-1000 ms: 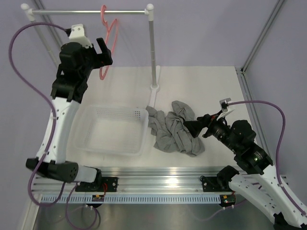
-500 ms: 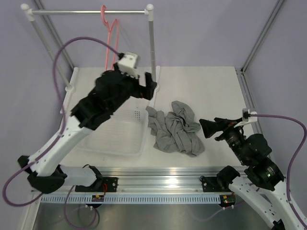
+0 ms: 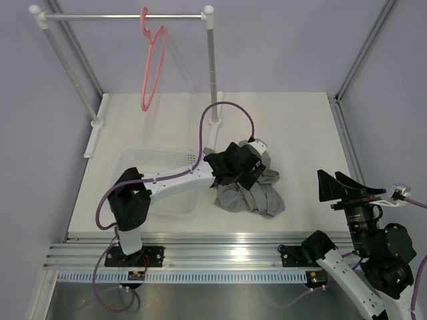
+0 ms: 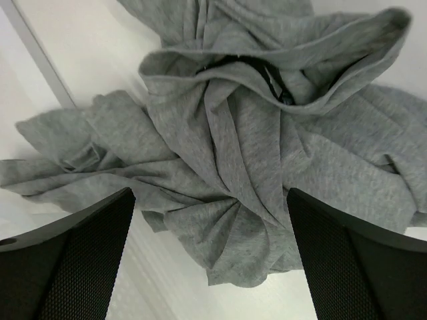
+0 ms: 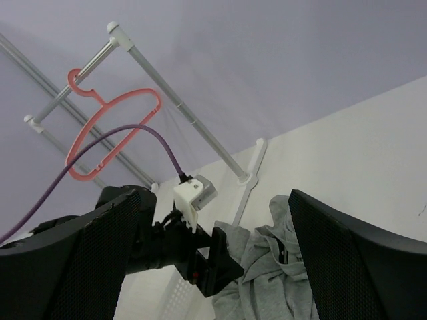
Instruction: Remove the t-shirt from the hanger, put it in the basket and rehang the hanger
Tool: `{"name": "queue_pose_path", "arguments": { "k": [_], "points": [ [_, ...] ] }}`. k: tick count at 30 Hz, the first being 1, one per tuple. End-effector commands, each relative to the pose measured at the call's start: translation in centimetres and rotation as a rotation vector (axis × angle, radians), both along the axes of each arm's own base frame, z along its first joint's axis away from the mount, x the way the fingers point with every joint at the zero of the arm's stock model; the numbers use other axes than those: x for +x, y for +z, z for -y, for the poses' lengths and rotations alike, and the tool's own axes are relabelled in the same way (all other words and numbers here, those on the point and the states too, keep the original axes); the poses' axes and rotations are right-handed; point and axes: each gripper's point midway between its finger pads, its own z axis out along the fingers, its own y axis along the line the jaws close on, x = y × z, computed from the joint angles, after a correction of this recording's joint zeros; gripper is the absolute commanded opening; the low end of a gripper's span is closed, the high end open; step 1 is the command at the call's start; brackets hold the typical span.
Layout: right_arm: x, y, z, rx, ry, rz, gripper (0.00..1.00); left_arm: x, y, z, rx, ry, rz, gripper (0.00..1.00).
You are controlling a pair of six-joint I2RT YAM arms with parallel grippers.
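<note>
The left end effector [image 3: 235,168] has swung from the rail [image 3: 120,16] down over the heaped t-shirt [image 3: 257,197], wide open and empty. The hanger [image 3: 152,60] hangs bare, so removal looks finished.

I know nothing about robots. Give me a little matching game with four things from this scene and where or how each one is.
Things:
1. t-shirt
2. hanger
3. left gripper
4. basket

States:
A. hanging bare from the rail
B. see-through white, left of the grey heap
C. crumpled on the table
D. open, just above the grey cloth

Pairs: 1-C, 2-A, 3-D, 4-B
</note>
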Motion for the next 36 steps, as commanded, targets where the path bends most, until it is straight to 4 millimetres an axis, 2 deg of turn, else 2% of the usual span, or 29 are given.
{"name": "queue_pose_path", "arguments": {
  "k": [1,5,7,8,11,16,17,18,19,20,21,22,24,25,27,29,30,32,33,34,36],
  "points": [
    [0.4,-0.5,0.5,0.01,-0.038,-0.016,1.0,0.3,-1.5,1.8,-0.097,0.03,-0.013,0.99],
    [0.8,-0.6,0.1,-0.006,-0.03,-0.022,1.0,-0.6,-4.4,3.0,-0.115,0.007,-0.092,0.99],
    [0.8,-0.6,0.0,-0.005,-0.024,-0.02,0.99,-0.5,-5.4,3.5,-0.118,0.021,-0.108,0.99],
    [0.7,-0.5,0.0,-0.001,-0.025,-0.015,1.0,-0.4,-6.9,3.5,-0.108,0.053,-0.13,0.99],
    [0.7,-0.6,0.0,-0.001,-0.022,-0.012,1.0,-0.7,-9.8,3.7,-0.084,0.07,-0.169,0.99],
    [0.7,-0.4,0.1,0.006,-0.023,-0.008,0.99,-0.9,-12.3,3.6,-0.07,0.083,-0.193,0.99],
    [0.6,-0.3,0.1,0.006,-0.022,-0.005,0.99,-1.0,-12.6,3.7,-0.076,0.079,-0.196,0.95],
    [0.6,-0.3,0.1,0.007,-0.022,-0.003,0.99,-0.9,-11.9,4.2,-0.113,0.068,-0.184,0.77],
    [0.5,-0.3,0.1,0.006,-0.019,0.0,1.0,-1.4,-12.2,4.0,-0.12,0.058,-0.195,0.51],
    [0.5,-0.3,0.1,0.007,-0.019,0.001,0.99,-1.3,-11.7,4.1,-0.14,0.061,-0.187,0.24],
    [0.5,-0.3,0.1,0.01,-0.019,0.002,1.0,-1.1,-10.0,4.6,-0.187,0.056,-0.166,0.01],
    [0.5,-0.3,0.1,0.008,-0.019,0.002,1.0,-1.2,-9.4,4.5,-0.204,0.054,-0.163,0.0],
    [0.5,-0.4,0.0,0.008,-0.018,0.003,0.99,-1.9,-6.5,5.9,-0.297,-0.007,-0.152,0.0],
    [0.5,-0.3,0.0,0.008,-0.015,0.004,1.0,-2.2,-3.0,6.5,-0.364,-0.051,-0.116,0.0],
    [0.5,-0.3,-0.1,0.01,-0.013,0.006,0.99,-3.6,1.4,7.8,-0.447,-0.131,-0.076,0.0],
    [0.7,-0.3,-0.1,0.007,-0.018,0.001,0.99,-4.0,8.1,8.4,-0.541,-0.177,-0.005,0.0],
    [0.8,-0.4,-0.1,0.005,-0.019,-0.003,0.99,-3.8,9.6,7.6,-0.531,-0.16,0.013,0.0],
    [0.9,-0.5,-0.1,0.003,-0.021,-0.004,1.0,-2.9,14.6,5.8,-0.532,-0.12,0.106,0.0],
    [0.9,-0.5,-0.2,0.001,-0.018,-0.005,1.0,-1.5,16.1,4.1,-0.506,-0.037,0.181,0.0],
    [0.8,-0.4,-0.2,0.004,-0.018,-0.002,1.0,-0.9,17.5,3.0,-0.488,-0.007,0.233,0.0],
    [0.7,-0.3,-0.2,0.004,-0.013,0.002,1.0,0.2,21.5,-0.3,-0.483,0.086,0.343,0.0]
  ]
}}
